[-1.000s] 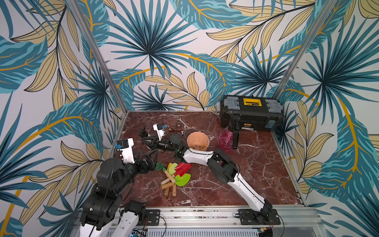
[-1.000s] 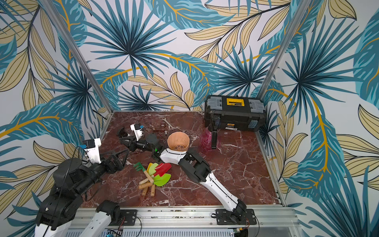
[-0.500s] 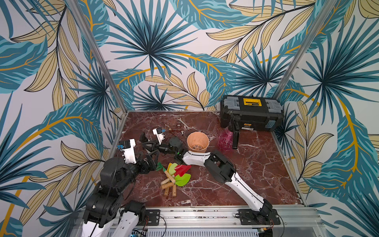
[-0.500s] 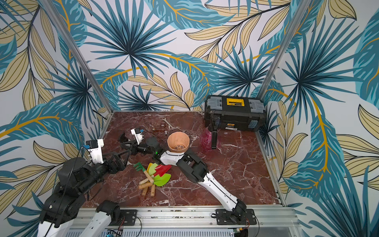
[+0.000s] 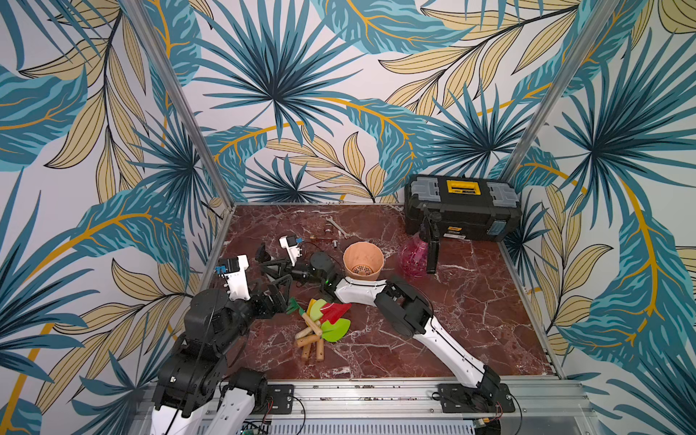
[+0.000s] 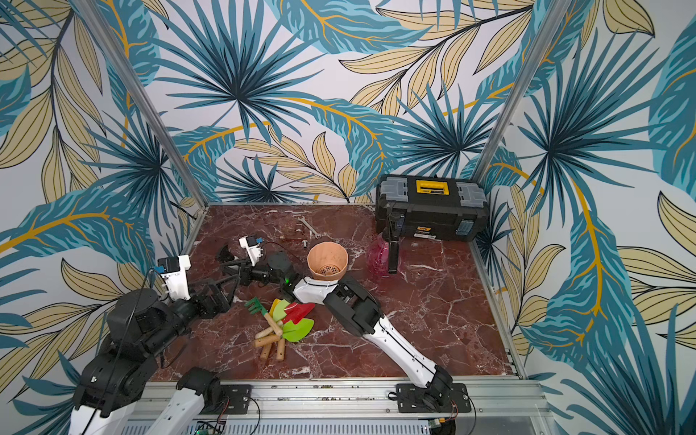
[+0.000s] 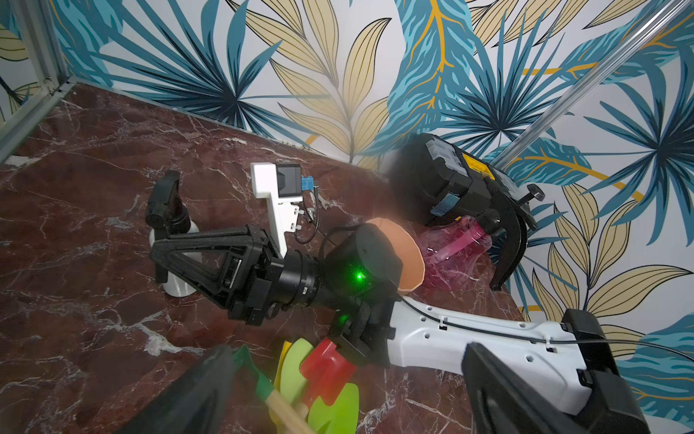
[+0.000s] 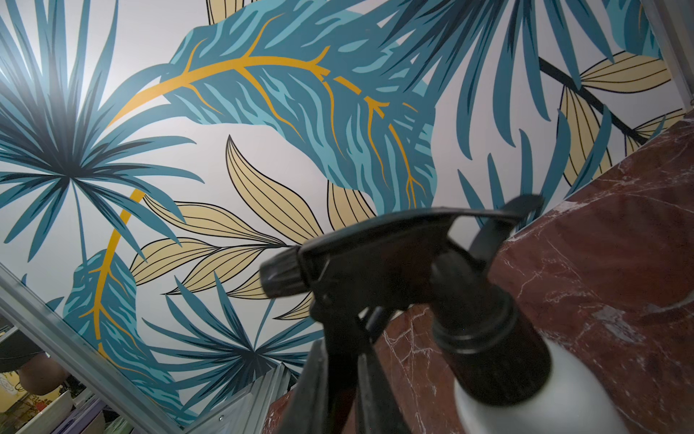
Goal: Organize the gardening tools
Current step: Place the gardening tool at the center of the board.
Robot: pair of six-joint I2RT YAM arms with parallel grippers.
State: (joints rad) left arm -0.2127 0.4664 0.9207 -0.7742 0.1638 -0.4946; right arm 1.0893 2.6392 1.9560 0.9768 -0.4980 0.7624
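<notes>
In both top views the right gripper (image 5: 269,269) reaches across the marble table (image 5: 470,320) toward its left side, pinched onto a white spray bottle (image 5: 262,251) with a black trigger head. The left gripper (image 5: 279,298) stands wide apart just beside the dark-green rake head (image 6: 255,306). That rake belongs to a pile of wooden-handled tools (image 5: 320,325) near the front middle, heads overlapping in yellow, red and lime green. The pink sprayer (image 5: 413,257) stands upright in front of the black-and-yellow toolbox (image 5: 463,211), with a terracotta pot (image 5: 363,260) just left of it and a wrench (image 5: 336,226) farther back.

In the left wrist view, the left gripper's spread fingers (image 7: 202,390) frame the coloured tool heads (image 7: 326,372). Beyond them the right gripper's black fingers (image 7: 195,248) are clamped on the upright white bottle.

In the right wrist view, the bottle's trigger head (image 8: 394,255) fills the frame, with the white body (image 8: 525,398) below the black collar.
</notes>
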